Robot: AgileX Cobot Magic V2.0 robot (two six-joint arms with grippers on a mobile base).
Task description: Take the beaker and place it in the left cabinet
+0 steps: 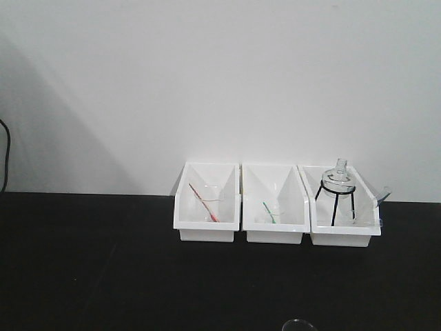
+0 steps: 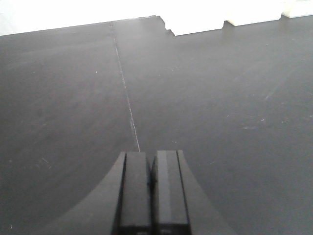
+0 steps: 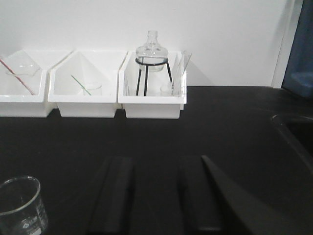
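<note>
- Two dark fingers of our right gripper (image 3: 156,169) fill the foreground of the right wrist view. They are set wide apart and hold nothing, above the black table (image 3: 234,122).
- Just to their left, in the picture's lower corner, the beaker (image 3: 19,208) stands upright on the table, clear glass with faint white marks. It lies outside the span of the fingers, so we judge the pick not yet begun; the gripper would need to shift left to straddle it.
- Our left gripper (image 2: 151,161) hovers over bare tabletop, fingers pressed together and empty, with a thin seam (image 2: 128,107) running away from it. We read it as parked clear of the work.
- Open black surface lies around the beaker wherever we can see, and nothing stands between it and the right gripper.
- Well beyond, three white bins (image 3: 83,105) line the wall (image 3: 220,34) and keep the other glassware apart. A round flask (image 3: 151,46) sits on a black tripod in the right-hand bin, a glass with a green rod (image 3: 90,88) in the middle one and a glass with a red rod (image 3: 22,68) in the left.
- Toward the right edge a dark recess (image 3: 293,132), perhaps a sink, breaks the tabletop, and we mark it as an edge to avoid.
- We see no left cabinet in any view, so the carry would have to lead out of frame.
</note>
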